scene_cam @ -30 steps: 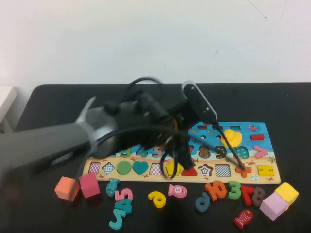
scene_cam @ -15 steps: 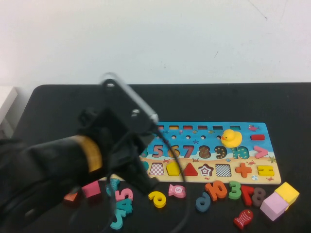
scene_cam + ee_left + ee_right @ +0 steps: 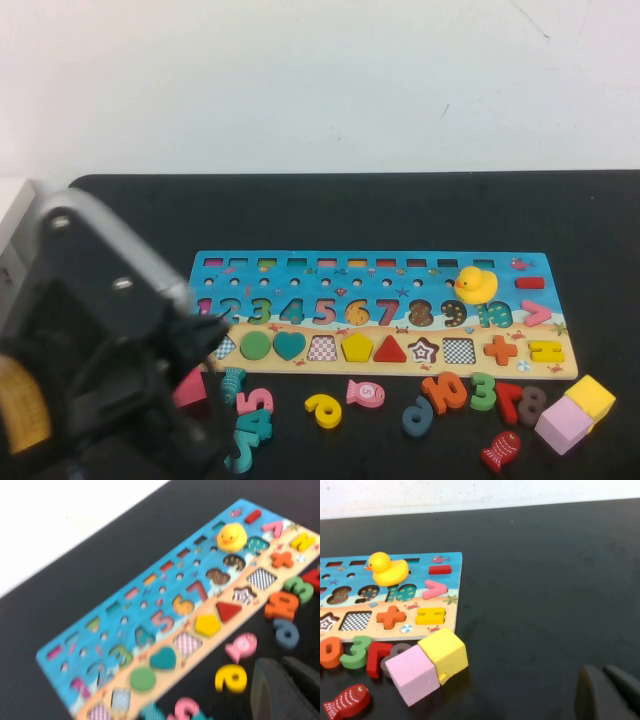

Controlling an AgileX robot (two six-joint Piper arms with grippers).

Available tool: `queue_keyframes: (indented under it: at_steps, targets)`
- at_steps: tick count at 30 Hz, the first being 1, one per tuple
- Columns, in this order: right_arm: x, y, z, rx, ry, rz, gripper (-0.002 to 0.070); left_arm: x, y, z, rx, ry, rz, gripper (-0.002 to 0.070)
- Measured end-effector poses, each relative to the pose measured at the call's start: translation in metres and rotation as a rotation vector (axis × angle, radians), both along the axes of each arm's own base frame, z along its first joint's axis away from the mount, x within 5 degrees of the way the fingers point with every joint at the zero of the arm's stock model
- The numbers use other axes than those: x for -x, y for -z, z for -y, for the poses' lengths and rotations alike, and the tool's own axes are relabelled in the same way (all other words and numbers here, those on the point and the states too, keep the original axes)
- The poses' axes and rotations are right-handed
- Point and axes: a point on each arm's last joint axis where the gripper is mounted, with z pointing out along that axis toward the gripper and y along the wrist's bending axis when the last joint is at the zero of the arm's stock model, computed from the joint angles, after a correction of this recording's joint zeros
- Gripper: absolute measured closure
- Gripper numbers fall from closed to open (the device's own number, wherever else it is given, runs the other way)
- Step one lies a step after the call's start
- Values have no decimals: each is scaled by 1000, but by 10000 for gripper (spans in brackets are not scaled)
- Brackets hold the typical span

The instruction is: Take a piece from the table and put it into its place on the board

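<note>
The blue number-and-shape board [image 3: 300, 262] lies mid-table, with a yellow rubber duck [image 3: 476, 284] standing on its right part. Loose pieces lie along its near edge: a yellow 6 [image 3: 323, 410], a pink fish [image 3: 365, 392], a blue 6 [image 3: 417, 417] and an orange 10 [image 3: 443, 392]. My left arm [image 3: 90, 370] fills the near left corner. My left gripper [image 3: 280, 663] is shut and empty, above the table by the board's left end. My right gripper [image 3: 601, 670] is shut and empty over bare table, to the right of the board [image 3: 451, 611].
Pink [image 3: 563, 425] and yellow [image 3: 590, 396] cubes and a red fish [image 3: 500, 451] lie near the board's right end. A green 3 [image 3: 483, 391] and a red 7 [image 3: 508, 400] lie beside them. A teal 4 [image 3: 245, 440], a pink number [image 3: 254, 400] and a magenta cube [image 3: 190, 388] lie at the left.
My left arm has drawn back from over the board's middle to the near left corner. The board now shows all but its near left corner. The loose pieces have not moved.
</note>
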Motion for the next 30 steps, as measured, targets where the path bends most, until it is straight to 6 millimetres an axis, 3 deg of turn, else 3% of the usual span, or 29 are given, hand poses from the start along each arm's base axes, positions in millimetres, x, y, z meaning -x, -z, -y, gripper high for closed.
queue_keyframes:
  at_steps: [8, 14, 23, 30]
  targets:
    - [0, 0, 0, 0, 0, 0, 658, 42, -6, -48, -1, -133, -40, 676]
    - [0, 0, 0, 0, 0, 0, 657, 64, 32, -72, 59, -172, 48, 676]
    - [0, 0, 0, 0, 0, 0, 657, 86, 98, -100, 225, -374, 226, 676]
    - [0, 0, 0, 0, 0, 0, 657, 94, 131, -114, 238, -586, 307, 676]
